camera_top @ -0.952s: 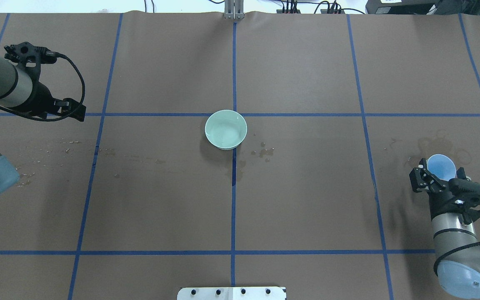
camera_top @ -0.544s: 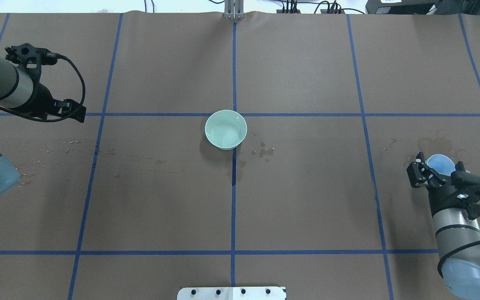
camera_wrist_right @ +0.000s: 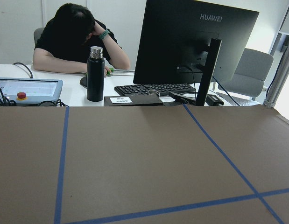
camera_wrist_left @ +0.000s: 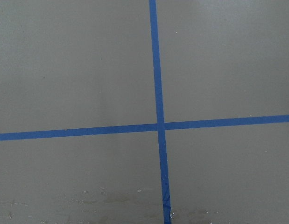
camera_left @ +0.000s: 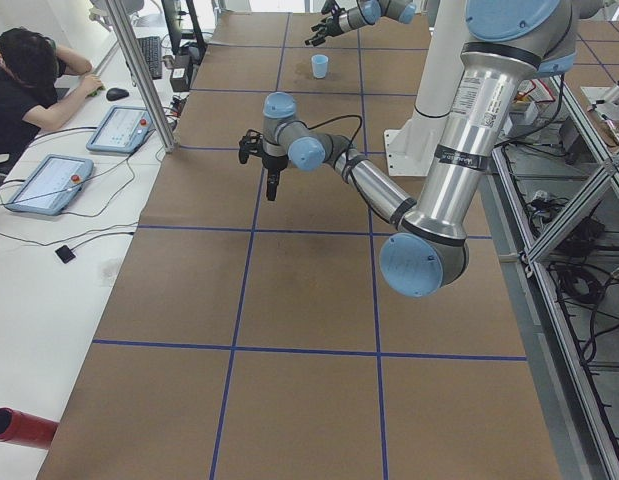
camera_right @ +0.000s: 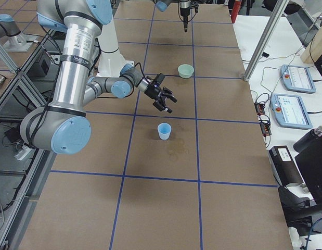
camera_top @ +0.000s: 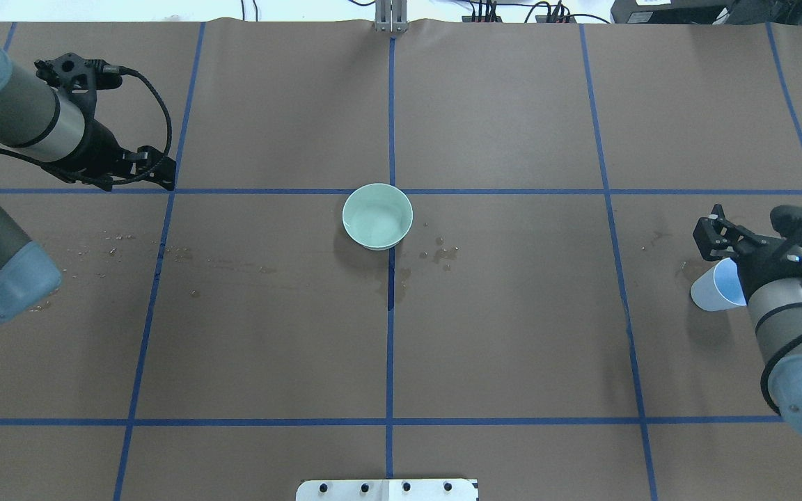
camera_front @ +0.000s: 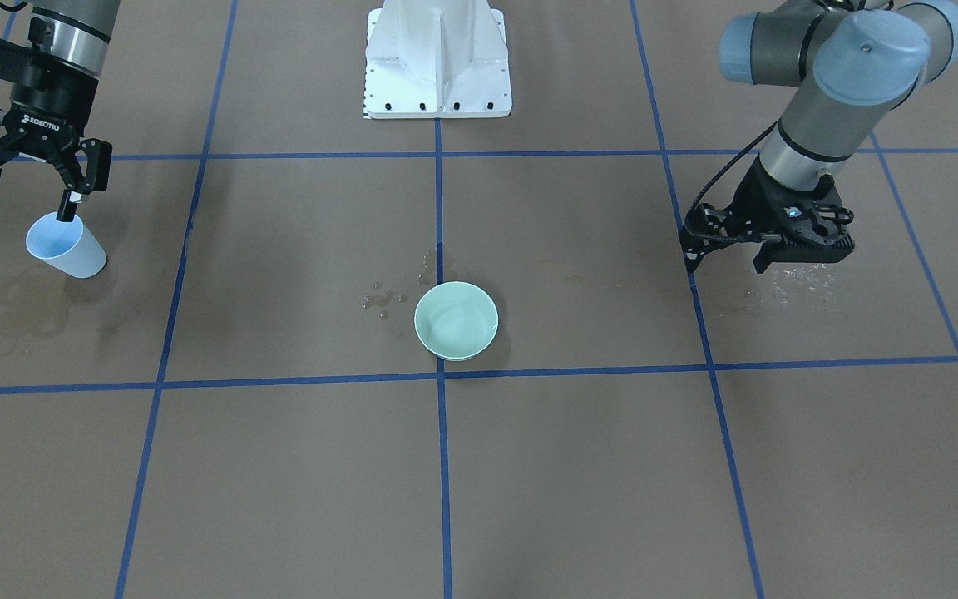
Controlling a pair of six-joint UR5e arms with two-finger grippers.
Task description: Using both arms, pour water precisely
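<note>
Right gripper (camera_front: pixel 26 185) spread open above the light-blue paper cup (camera_front: pixel 66 245)

We see its fingers apart, well above the upright cup's rim. Water (camera_front: pixel 803 279) glints as scattered droplets on the brown table cover (camera_front: pixel 579 466) beneath the left gripper (camera_front: pixel 691 266), whose jaws are open; more droplets lie beside the pale-green bowl (camera_front: pixel 456 320).

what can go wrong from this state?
1. The right hand hangs open well above the light blue cup, both fingertips clear of its rim; a careless move might tip it.
2. Droplets and damp patches already mark the paper beside the green bowl, so further spills seem likely.
3. The left hand is well above a wet patch but may smear it if it comes down.
</note>
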